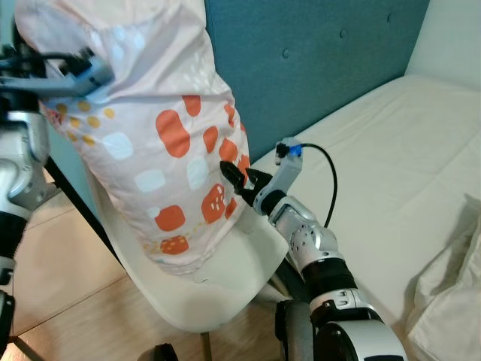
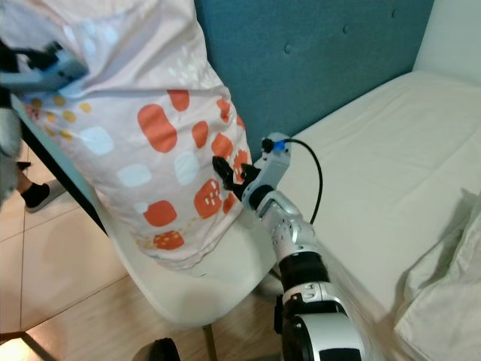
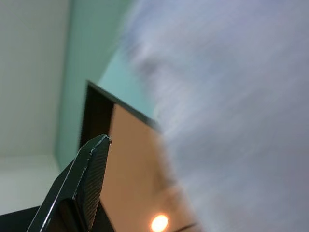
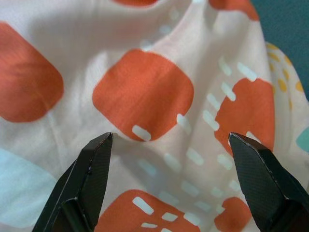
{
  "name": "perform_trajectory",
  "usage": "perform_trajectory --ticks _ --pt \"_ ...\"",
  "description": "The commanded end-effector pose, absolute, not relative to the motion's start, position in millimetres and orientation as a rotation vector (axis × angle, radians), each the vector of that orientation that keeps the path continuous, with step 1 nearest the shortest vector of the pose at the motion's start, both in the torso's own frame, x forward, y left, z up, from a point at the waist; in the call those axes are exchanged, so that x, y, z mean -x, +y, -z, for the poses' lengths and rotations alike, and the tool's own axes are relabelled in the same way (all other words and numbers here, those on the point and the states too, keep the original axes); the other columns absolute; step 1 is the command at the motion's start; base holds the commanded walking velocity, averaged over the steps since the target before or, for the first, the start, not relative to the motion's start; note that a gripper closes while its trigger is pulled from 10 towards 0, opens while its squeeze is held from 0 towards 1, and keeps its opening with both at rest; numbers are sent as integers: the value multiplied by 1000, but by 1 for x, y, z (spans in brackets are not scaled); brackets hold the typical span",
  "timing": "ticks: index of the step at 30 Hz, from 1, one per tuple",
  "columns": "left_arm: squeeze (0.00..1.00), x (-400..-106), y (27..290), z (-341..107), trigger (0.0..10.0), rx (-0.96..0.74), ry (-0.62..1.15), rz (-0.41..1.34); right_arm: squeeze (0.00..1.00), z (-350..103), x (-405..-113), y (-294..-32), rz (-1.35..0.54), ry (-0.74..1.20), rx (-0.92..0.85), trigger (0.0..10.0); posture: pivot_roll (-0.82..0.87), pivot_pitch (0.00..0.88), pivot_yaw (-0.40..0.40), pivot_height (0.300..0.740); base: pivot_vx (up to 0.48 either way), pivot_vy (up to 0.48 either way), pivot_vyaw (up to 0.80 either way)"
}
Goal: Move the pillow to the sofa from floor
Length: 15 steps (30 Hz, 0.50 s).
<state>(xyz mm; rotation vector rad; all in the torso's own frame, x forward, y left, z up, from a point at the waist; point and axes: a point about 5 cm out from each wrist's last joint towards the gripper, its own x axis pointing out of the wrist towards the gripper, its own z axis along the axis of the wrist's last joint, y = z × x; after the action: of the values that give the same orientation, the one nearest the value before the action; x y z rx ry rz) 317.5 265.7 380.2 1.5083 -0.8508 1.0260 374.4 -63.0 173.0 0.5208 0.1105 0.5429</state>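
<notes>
Left eye view: pillow is held upright over a white chair, against the blue headboard; cream mattress lies open beyond. Left gripper is open near its upper left side, not clamped on it. Right wrist view: right gripper is spread wide against the fabric.

No text, label, brand, number or sign can be read in any view. The pillow, at the upper left of the eye views, carries only a pattern of orange, blue and yellow blotches and white dashes, with no lettering. The headboard at the top centre is plain.
</notes>
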Motion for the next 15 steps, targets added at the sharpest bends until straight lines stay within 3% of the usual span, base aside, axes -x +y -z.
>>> perform_trajectory --ticks 1,9,10,12,13,14,15 --pt "1000 -306 271 -396 10000 -1529 -867 -1093 0 -168 -371 -57 -552 137 -518 10000 -184 110 70 565 0 0 0" --pt "1000 -292 249 -415 10000 -1436 -950 -1084 0 -167 -372 -60 -538 141 -523 10000 -185 112 72 565 0 0 0" --pt "867 -296 250 -409 10000 -1414 -919 -1065 0 -167 -372 -60 -536 140 -526 10000 -182 111 70 565 0 0 0" --pt "867 -300 251 -405 10000 -1400 -898 -1053 0 -167 -373 -60 -534 140 -529 10000 -182 111 70 565 0 0 0" --pt "545 -303 254 -399 10000 -1379 -865 -1036 0 -167 -373 -60 -532 139 -528 10000 -186 111 75 565 0 0 0" --pt "302 -303 255 -396 10000 -1354 -855 -1026 0 -167 -372 -60 -529 139 -526 10000 -190 111 77 565 0 0 0" --pt "302 -303 255 -396 10000 -1354 -855 -1026 0 -167 -372 -60 -529 139 -526 10000 -190 111 77 565 0 0 0"
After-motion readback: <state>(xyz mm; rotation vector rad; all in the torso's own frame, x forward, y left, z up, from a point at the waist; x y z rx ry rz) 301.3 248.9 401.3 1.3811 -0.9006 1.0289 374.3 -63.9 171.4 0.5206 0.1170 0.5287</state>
